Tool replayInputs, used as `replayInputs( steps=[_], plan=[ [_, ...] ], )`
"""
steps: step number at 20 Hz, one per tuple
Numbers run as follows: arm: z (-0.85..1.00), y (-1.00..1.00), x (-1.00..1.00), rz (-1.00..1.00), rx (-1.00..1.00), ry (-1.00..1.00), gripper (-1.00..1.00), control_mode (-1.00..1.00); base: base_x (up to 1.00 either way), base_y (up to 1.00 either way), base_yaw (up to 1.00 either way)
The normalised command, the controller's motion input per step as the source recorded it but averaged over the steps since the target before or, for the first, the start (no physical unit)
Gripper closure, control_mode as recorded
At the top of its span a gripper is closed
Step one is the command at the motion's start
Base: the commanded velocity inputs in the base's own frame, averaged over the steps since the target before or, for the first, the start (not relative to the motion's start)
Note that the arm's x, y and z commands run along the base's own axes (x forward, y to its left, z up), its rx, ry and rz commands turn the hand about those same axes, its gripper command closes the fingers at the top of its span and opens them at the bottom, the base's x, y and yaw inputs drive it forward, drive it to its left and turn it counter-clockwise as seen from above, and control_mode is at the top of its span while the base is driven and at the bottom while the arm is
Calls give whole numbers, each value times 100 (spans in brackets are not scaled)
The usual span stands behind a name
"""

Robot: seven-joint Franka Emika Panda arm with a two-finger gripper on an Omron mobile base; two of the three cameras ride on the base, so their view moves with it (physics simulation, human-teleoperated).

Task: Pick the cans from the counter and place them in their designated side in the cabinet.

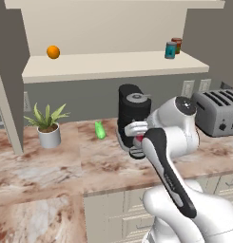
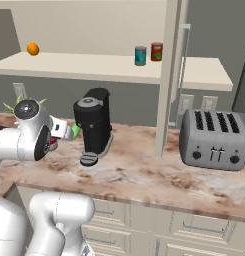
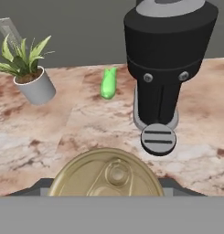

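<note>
Can (image 3: pixel 107 176), clamped in the gripper (image 3: pixel 106 189), could knock the coffee maker (image 3: pixel 166 55) at one o'clock while lifting toward the cabinet (image 1: pixel 113 66).

Base views flank counter (image 1: pixel 51 166) (hand close).

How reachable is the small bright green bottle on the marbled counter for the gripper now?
Probably not: the gripper is shut on the pale-topped can. The way itself looks free, the green bottle standing apart from the black coffee machine.
</note>
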Motion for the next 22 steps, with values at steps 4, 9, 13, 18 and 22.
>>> replayInputs(
  steps=[4, 9, 13, 18, 22],
  plan=[
    [36, -22, -14, -5, 0, -4, 100, -100, 0, 0, 0],
    [30, -21, -13, -4, 0, -8, 100, -100, 0, 0, 0],
    [29, -23, -10, -4, 0, -9, 100, -100, 0, 0, 0],
    [31, -23, -13, -3, 0, -12, 100, -100, 0, 0, 0],
    [30, -19, -21, -3, 0, -11, 100, -100, 0, 0, 0]
  ],
)
